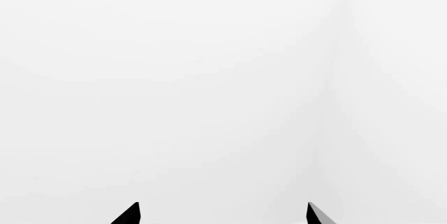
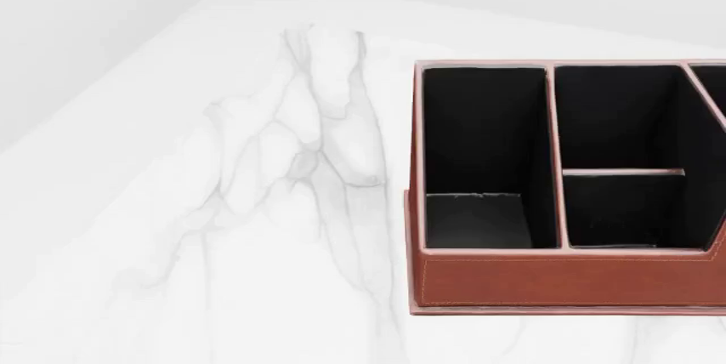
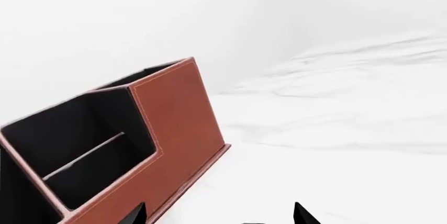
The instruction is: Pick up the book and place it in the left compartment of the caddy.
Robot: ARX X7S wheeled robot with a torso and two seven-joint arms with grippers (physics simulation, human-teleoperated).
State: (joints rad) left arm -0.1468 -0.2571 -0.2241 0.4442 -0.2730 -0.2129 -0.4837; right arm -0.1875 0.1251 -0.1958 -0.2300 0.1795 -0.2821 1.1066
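The reddish-brown caddy (image 2: 567, 279) stands on the white marble table at the right of the head view, cut off by the frame edge. Its long left compartment (image 2: 482, 126) is black inside. A dark grey rectangular patch (image 2: 477, 221) lies at its near end; I cannot tell whether it is the book or the floor. No book shows clearly elsewhere. Neither gripper is in the head view. My left gripper (image 1: 223, 214) is open, facing only blank white. My right gripper (image 3: 220, 214) is open, low beside the caddy's (image 3: 175, 124) slanted-wall side.
The marble table (image 2: 227, 211) stretches left of the caddy, with its far corner at the upper left. Two shorter slots (image 2: 621, 117) split by a cross divider lie right of the long one. A thin dark sliver (image 3: 262, 223) sits at the frame edge between my right fingertips.
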